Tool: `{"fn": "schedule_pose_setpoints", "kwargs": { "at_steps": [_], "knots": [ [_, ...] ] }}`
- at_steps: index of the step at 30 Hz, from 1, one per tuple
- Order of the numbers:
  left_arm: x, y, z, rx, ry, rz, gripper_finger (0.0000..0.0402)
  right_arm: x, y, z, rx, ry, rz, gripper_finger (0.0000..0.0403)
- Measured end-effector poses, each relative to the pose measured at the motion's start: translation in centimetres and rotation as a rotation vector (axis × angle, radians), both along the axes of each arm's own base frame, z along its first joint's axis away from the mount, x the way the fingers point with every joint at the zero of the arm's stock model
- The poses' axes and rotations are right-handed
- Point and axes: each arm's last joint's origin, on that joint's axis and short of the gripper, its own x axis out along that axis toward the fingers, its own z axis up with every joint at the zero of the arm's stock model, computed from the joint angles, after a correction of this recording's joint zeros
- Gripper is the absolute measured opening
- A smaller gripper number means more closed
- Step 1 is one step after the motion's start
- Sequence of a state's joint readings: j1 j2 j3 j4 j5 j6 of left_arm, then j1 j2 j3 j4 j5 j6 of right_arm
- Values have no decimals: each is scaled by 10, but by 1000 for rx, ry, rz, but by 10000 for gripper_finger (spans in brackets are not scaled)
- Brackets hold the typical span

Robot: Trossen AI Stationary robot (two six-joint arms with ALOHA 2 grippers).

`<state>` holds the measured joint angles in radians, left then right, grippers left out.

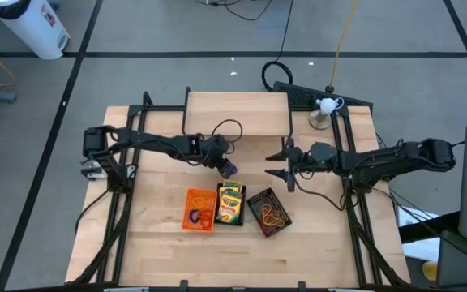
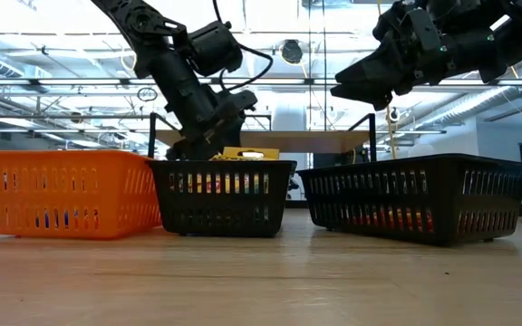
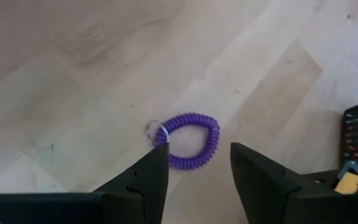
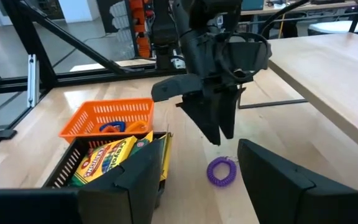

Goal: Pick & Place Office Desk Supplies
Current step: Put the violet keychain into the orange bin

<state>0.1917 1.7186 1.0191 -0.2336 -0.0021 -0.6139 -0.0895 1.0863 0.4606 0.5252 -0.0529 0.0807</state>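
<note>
purple coil loop below left gripper

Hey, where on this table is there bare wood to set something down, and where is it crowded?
Bare wood runs along the near edge of the table, in front of the orange tray, the middle black tray and the right black tray. Crowded: the three trays side by side, and behind them, where the left gripper hangs open over the purple coil.
</note>
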Motion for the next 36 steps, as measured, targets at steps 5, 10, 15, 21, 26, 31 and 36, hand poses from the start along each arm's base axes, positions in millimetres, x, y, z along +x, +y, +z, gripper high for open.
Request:
{"fn": "schedule_pose_setpoints", "kwargs": {
  "at_steps": [5,10,15,21,26,31,36],
  "knots": [
    [4,1,-15,-4,30,-5,170,0,0,0,-1,-1,-3,201],
    [6,5,-23,-13,48,2,170,0,0,0,-1,-1,-3,201],
    [5,9,-24,-13,46,14,170,0,0,0,-7,-1,-2,201],
    [5,12,-24,-8,48,24,170,0,0,0,-11,-1,-2,201],
    [4,13,-24,-7,49,29,170,0,0,0,-11,-1,-2,201],
    [8,14,-33,-14,48,25,170,0,0,0,-12,-4,-2,201],
    [10,15,-35,-23,38,26,170,0,0,1,-12,-8,-2,201]
  ]
}}
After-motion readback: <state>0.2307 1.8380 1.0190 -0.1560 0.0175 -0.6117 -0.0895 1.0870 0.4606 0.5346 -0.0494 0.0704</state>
